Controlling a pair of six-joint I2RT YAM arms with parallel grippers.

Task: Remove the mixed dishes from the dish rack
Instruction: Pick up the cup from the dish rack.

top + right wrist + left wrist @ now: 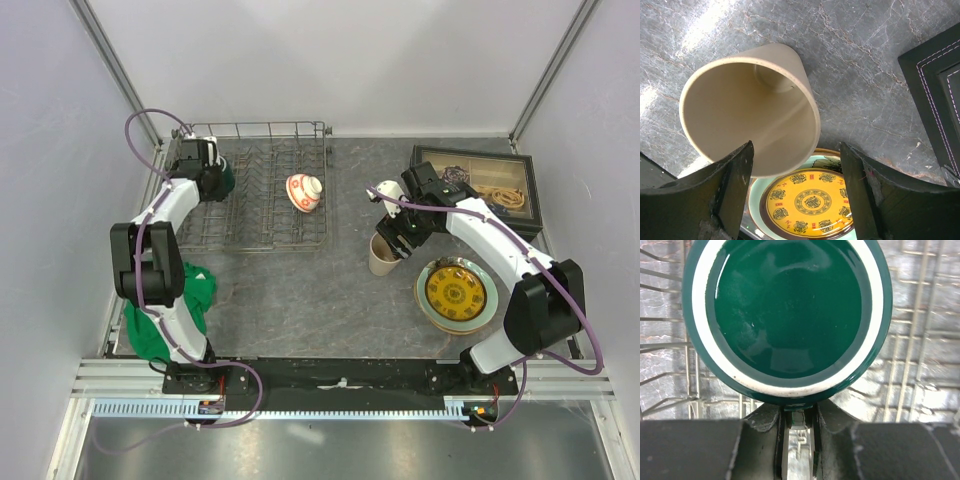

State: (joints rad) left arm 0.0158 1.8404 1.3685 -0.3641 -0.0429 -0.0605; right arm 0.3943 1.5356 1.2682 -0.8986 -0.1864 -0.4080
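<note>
Dish rack [268,222]: left claw [799,416] clamped on dark green mug [787,310] handle, mug just ahead, inside rack. Tilt your lift and it slips or snags on tines. Right claw [796,150] apart; beige cup [735,107] upright just ahead. Your retreat may tip it.

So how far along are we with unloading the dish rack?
Done: the yellow dish sits on the green plate on the table, and the beige cup stands beside them, with the right tool open above it. In hand: the left tool clamps the green mug by its handle, over the rack. Left: the red-and-white bowl in the rack.
</note>
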